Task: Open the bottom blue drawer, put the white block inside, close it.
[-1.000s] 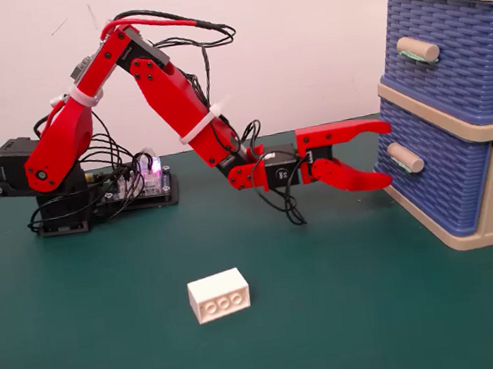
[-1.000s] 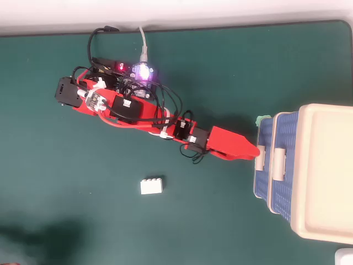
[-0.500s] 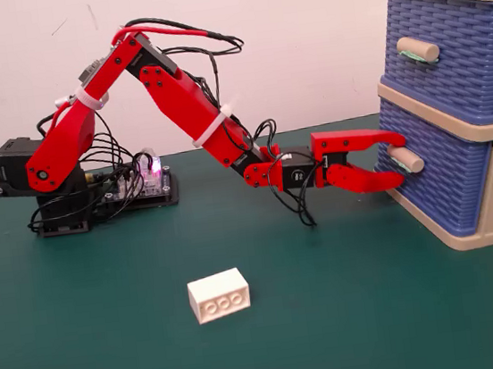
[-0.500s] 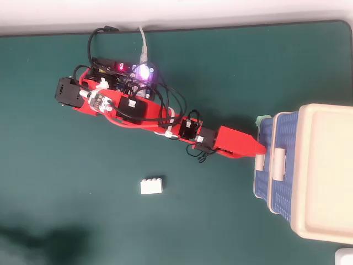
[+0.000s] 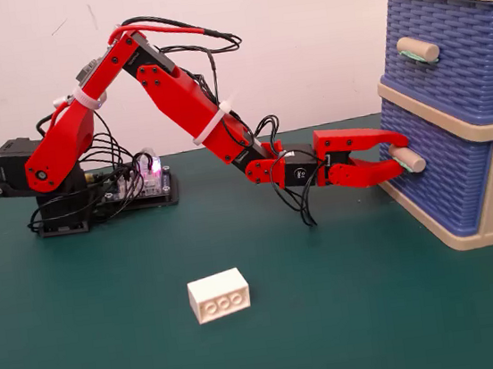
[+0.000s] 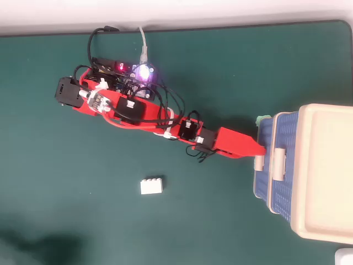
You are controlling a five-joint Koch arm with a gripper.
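Observation:
The bottom blue drawer (image 5: pixel 444 180) (image 6: pixel 262 185) sits closed in the beige frame at the right of the fixed view. Its beige handle (image 5: pixel 410 162) (image 6: pixel 258 163) lies between the jaws of my red gripper (image 5: pixel 399 155) (image 6: pixel 259 152). The upper jaw rests over the handle and the lower jaw presses up from beneath, so the gripper is shut on it. The white block (image 5: pixel 218 295) (image 6: pixel 151 186) lies on the green table with three circles on the face turned to the fixed camera. It is well to the left of the gripper and untouched.
The upper blue drawer (image 5: pixel 450 42) is closed above the gripper. The arm's base (image 5: pixel 35 188) and a lit circuit board (image 5: pixel 142 177) (image 6: pixel 140 72) stand at the back left. Loose black cables hang under the wrist. A white thing (image 6: pixel 345 256) shows at the overhead view's bottom right corner.
The gripper reached right until its jaws straddled the lower drawer's handle, then the lower jaw rose and closed on it. The block and both drawers have not moved.

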